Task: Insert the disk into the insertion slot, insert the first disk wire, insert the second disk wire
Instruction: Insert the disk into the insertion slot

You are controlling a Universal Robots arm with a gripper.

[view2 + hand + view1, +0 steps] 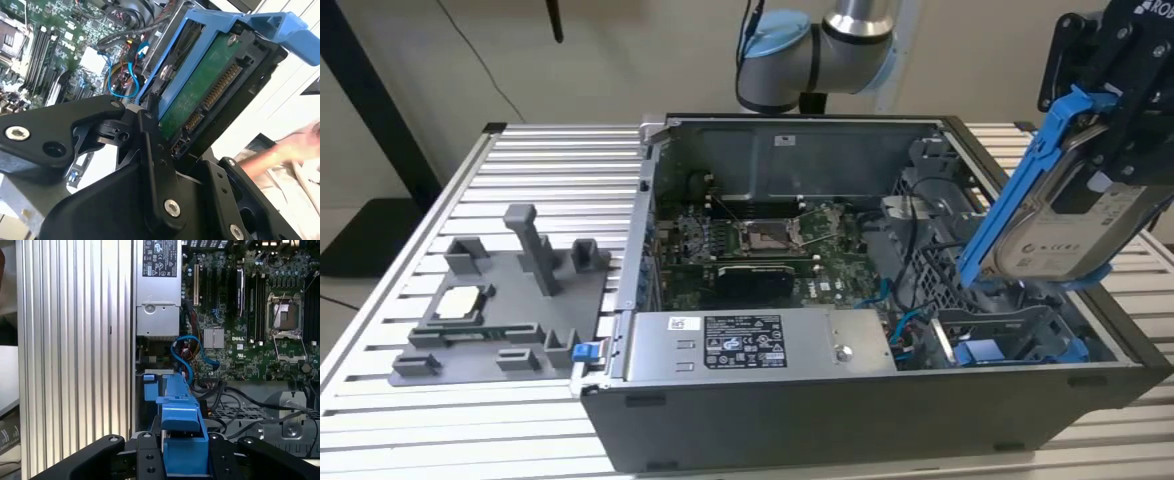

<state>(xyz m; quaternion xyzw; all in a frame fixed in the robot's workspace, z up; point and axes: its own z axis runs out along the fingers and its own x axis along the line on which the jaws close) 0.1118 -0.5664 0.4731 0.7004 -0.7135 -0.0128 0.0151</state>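
My gripper (1110, 140) is shut on the disk (1067, 235), a silver labelled drive clipped in a bright blue frame (1014, 190). It holds the disk tilted steeply above the open computer case's corner at the exterior view's right. In the second wrist view the disk's green circuit board (200, 90) and connectors face the camera. The blue frame (181, 440) sits between my black fingers (145, 460) in the first wrist view. The insertion slot (1001, 325) lies below the disk in the dark drive cage. Loose blue wires (187, 352) curl beside the cage.
The open case (854, 420) rests on a slatted metal table (534, 180). A silver power-supply box (747, 345) lies along its near wall, with the motherboard (761, 240) behind. A grey fixture plate (494, 310) is at the exterior view's left. A person's hand (295, 150) shows outside the case.
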